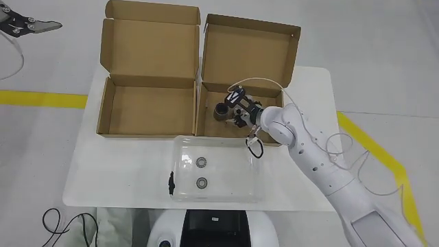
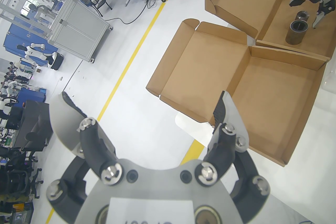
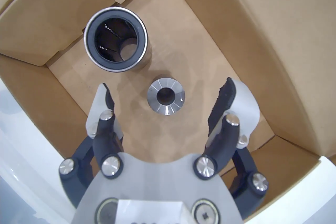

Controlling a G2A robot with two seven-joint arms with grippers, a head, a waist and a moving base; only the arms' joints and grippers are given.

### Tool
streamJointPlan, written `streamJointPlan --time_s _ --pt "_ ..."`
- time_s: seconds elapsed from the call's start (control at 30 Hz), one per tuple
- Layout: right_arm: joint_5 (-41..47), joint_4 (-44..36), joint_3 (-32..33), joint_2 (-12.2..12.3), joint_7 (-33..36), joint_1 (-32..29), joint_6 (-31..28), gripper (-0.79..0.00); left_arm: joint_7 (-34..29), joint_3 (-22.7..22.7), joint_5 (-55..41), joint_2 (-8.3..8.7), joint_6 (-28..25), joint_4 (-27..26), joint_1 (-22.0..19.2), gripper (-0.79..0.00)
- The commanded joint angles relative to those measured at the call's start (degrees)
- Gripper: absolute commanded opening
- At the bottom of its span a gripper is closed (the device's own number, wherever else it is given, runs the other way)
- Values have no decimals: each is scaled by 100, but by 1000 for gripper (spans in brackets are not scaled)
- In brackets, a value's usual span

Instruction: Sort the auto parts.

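While the sorting looks partway done, the top view looks down on a white table [image 1: 89, 171] carrying two open cardboard boxes side by side, with a clear tray [image 1: 180, 152] nearer the robot. The right arm stretches across the table to the right box [image 1: 274, 58]. Its right gripper [image 1: 238, 114] sits low inside the box, beside a tall metal sleeve [image 1: 220, 112]. To that box's left stands the left box [image 1: 144, 110]. A bearing ring [image 1: 202, 161] and a second ring [image 1: 202, 182] lie in the tray. The left gripper [image 1: 31, 25] hangs well away from the table's far left corner, over the floor.

From the left wrist view, the left claw is spread wide with nothing between its fingers, and the floor and the left box's raised lid lie beyond it.

From the right wrist view, the right claw points down at a slant, fingers apart and touching nothing. It is directly above a small metal bushing [image 3: 166, 99] that stands upright on the box floor, just beside the sleeve.

I cannot tell whether the bushing is being set down or picked up. Since both cylinders sit in one box, I judge this a drop-off. The next move would then need a straight lift clear of the box walls before reaching to the tray for a ring.
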Motion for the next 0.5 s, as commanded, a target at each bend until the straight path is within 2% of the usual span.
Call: streamJointPlan --time_s 0.0,0.17,0.3,0.47 --pt "-141 -299 97 49 91 -120 8 -9 0 0 0 0 0 0 0 0" --pt "-290 -1171 416 177 144 -490 -133 -6 0 0 0 0 0 0 0 0" --pt "-122 -1715 715 279 -244 -824 -656 -6 0 0 0 0 0 0 0 0" --pt "-211 -2427 739 348 -516 -1159 -1148 -12 0 0 0 0 0 0 0 0"
